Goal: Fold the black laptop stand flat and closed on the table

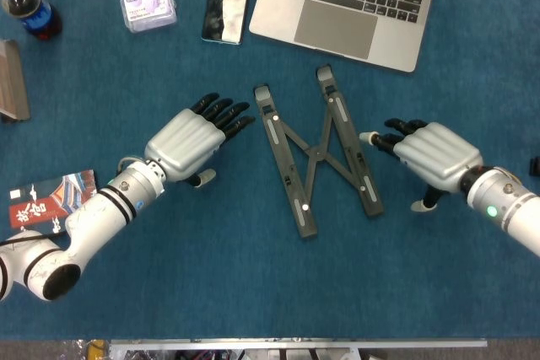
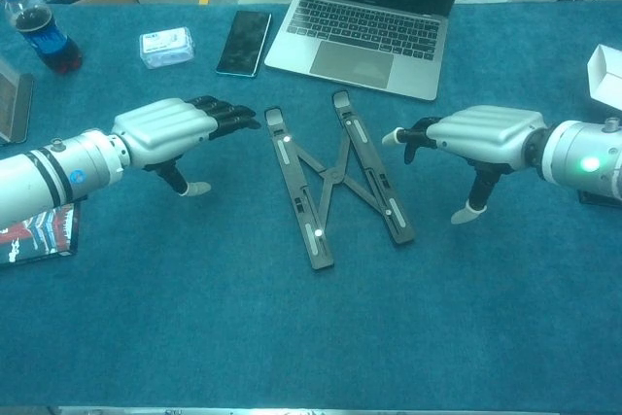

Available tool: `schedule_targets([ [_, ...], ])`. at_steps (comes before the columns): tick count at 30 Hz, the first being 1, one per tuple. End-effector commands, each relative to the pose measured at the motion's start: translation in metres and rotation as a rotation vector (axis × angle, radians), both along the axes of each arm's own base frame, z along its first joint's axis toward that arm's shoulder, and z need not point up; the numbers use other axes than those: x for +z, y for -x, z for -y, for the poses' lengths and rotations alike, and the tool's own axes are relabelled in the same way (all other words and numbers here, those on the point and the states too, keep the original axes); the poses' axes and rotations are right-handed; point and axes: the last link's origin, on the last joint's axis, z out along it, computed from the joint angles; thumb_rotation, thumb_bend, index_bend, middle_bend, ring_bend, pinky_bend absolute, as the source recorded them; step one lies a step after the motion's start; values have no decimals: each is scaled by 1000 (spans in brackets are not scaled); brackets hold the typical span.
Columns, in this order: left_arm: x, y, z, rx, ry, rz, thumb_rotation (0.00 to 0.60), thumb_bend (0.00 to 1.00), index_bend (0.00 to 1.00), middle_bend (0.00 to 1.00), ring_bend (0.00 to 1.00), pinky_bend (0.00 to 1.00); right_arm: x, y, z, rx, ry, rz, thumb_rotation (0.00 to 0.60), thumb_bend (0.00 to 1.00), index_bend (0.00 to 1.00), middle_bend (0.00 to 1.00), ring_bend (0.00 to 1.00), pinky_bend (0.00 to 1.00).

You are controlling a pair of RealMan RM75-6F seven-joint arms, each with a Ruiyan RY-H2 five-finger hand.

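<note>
Left hand (image 1: 187, 142): fingers spread, empty, just left of laptop stand (image 1: 316, 154), not touching | Right hand (image 1: 430, 151): fingers apart, empty, just right of stand | Stand: spread in an X, flat on table (image 1: 253, 292), below laptop (image 1: 350, 2)

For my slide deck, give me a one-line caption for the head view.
Both hands, left hand and right hand, flank the still-spread laptop stand on the table.

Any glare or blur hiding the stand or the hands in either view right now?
Head view: the laptop stand is sharp, evenly lit, with soft shadows; left hand and right hand are clear. Chest view: equally sharp, only mild sheen on the hands' silver backs.
</note>
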Motion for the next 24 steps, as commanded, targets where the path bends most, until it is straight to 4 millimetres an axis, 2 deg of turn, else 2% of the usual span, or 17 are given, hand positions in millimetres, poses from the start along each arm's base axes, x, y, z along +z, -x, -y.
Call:
schedule_targets([
  [1, 0, 0, 0, -1, 1, 0, 600, 280, 0, 0, 0, 0, 4, -2, 0, -103, 6, 30, 600, 0, 0, 219, 46, 150],
  [7, -2, 0, 0, 0, 6, 2, 600, 280, 0, 0, 0, 0, 7, -3, 3, -257, 10, 76, 600, 0, 0, 138, 2, 94],
  [14, -7, -1, 0, -4, 12, 7, 600, 280, 0, 0, 0, 0, 3, -2, 2, -258, -9, 52, 600, 0, 0, 138, 1, 92],
  [24, -14, -1, -1, 0, 23, 23, 600, 280, 0, 0, 0, 0, -17, -4, -1, -260, -24, 57, 600, 0, 0, 138, 1, 91],
])
